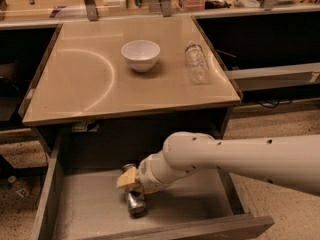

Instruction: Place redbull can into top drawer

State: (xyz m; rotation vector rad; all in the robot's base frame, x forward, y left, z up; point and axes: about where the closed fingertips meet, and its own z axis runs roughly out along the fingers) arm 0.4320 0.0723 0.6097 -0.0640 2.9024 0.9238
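Observation:
The top drawer [82, 211] stands pulled open below the tabletop, with a flat grey bottom and thick grey walls. The redbull can [136, 204], slim and silver, is inside the drawer near the middle, tilted, with its lower end at or just above the drawer bottom. My gripper [131, 180] reaches down into the drawer on the white arm [235, 156] from the right. Its tan finger pad [126, 178] lies across the can's middle, and the gripper is opening at the can.
A white bowl [140, 54] and a clear crinkled plastic bottle [196, 62] are on the tan tabletop [75, 84]. The drawer's front wall [200, 229] is near the bottom of the view. Dark open bays flank the table, and a cluttered counter runs behind it.

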